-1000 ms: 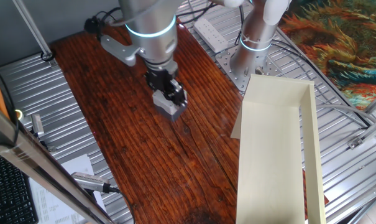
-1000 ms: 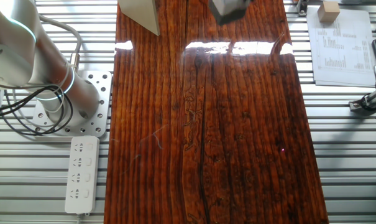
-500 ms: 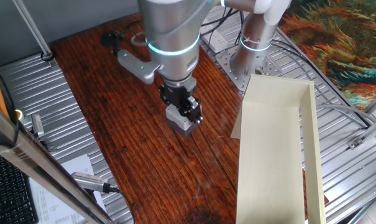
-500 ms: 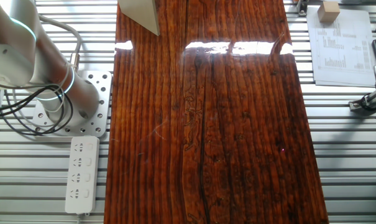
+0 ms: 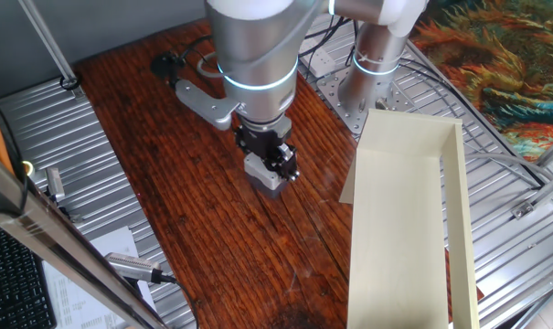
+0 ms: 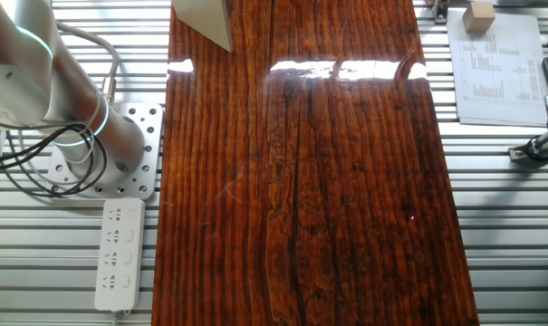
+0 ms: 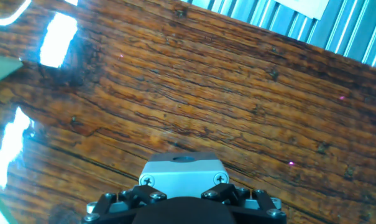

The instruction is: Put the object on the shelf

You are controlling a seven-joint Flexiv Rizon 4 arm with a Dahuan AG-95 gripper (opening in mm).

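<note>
Grey push-button box (image 5: 266, 172) hangs clamped in the gripper (image 5: 270, 164) above the middle of the wooden tabletop (image 5: 175, 174), lifted but undelivered, with the cream shelf (image 5: 399, 228) waiting on one side of the table, apparently the remaining stretch.

One fixed cam high, oblique; other straight overhead; both share tabletop (image 5: 212, 228). Hand cam close, facing down.

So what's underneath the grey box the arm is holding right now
Only bare dark wooden tabletop shows below the grey box, which hangs in the gripper, not over the cream shelf. The box's underside and red button are hidden from these views.
</note>
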